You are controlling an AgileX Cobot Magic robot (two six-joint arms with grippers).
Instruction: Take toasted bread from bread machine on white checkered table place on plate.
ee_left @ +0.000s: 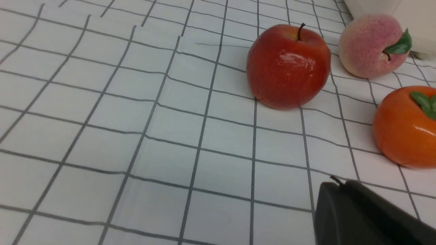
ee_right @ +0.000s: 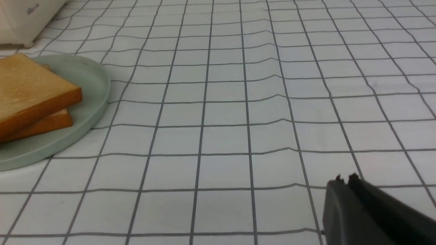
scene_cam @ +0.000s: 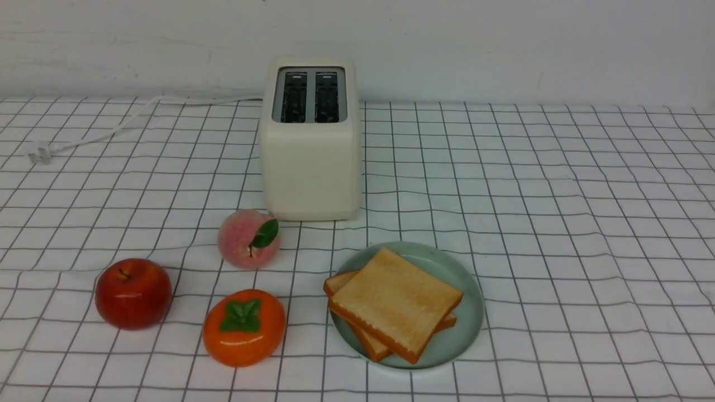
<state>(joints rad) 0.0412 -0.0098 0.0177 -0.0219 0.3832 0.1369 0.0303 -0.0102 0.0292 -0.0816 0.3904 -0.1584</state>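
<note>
2 toast slices point(scene_cam: 397, 298) lie stacked on the plate point(scene_cam: 469, 285) before the bread machine point(scene_cam: 310, 162).

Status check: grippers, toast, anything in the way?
Left gripper shut, empty. Right gripper shut, empty. Both toast slices stacked on plate; toaster slots empty. Nothing blocking.

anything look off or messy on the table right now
Nothing is spilled or damaged. The two toast slices lie stacked askew on the plate, the lower one's corner overhanging its rim. The toaster has empty slots and its cord lies unplugged.
</note>
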